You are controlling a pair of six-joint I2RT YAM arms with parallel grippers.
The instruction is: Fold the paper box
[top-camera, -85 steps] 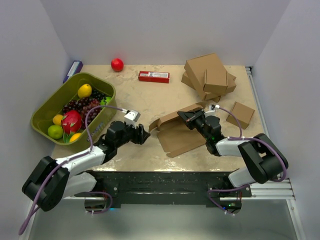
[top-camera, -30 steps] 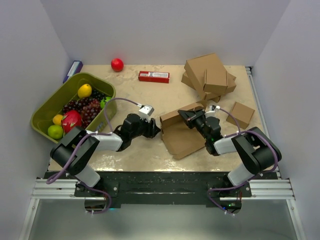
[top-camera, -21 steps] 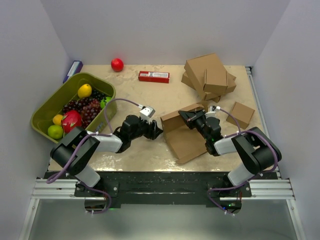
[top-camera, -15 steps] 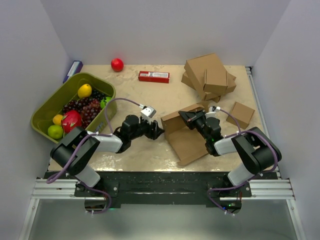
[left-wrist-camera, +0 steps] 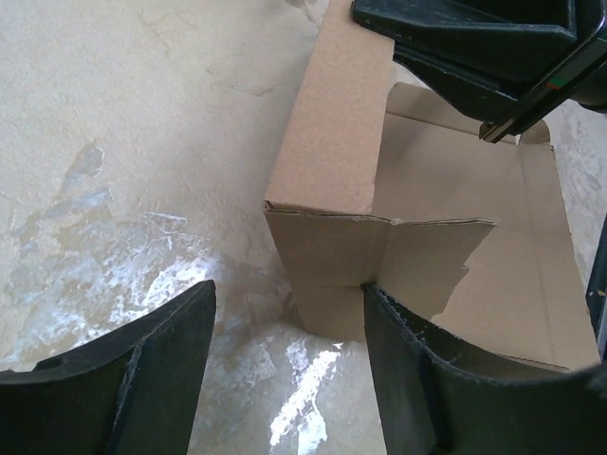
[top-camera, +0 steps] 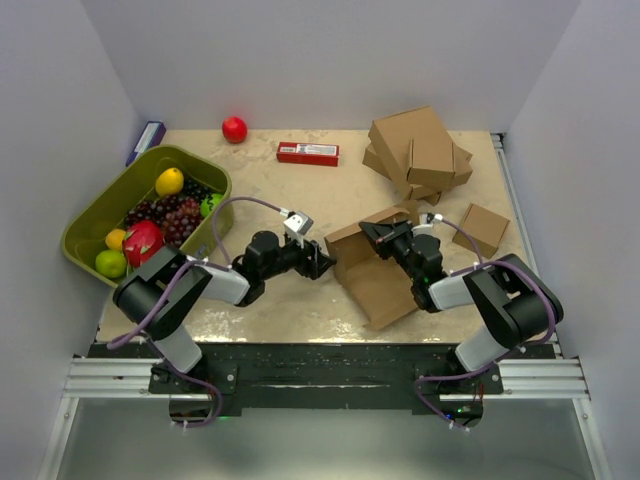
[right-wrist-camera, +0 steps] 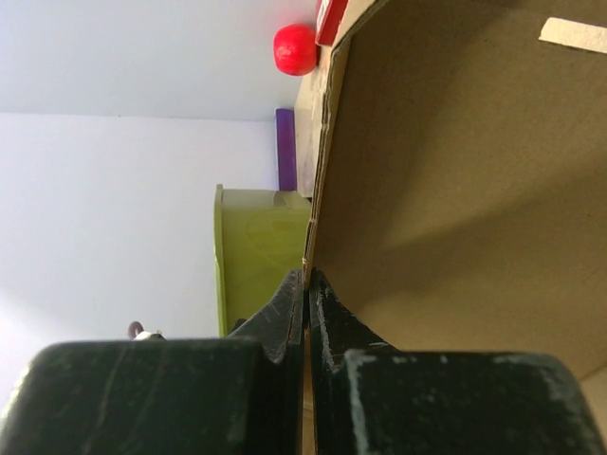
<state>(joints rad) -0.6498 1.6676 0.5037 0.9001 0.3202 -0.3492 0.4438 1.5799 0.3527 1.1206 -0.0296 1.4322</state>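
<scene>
Beige tabletop (top-camera: 260, 195): right gripper (top-camera: 370, 231) pinches the paper box (top-camera: 385, 288); left gripper (top-camera: 324, 266) gapes beside it.

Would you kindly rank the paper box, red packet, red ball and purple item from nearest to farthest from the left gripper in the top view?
1. The paper box, just right of the left gripper.
2. The red packet, toward the back wall.
3. The red ball, at the back, further left.
4. The purple item, in the far left corner.
</scene>
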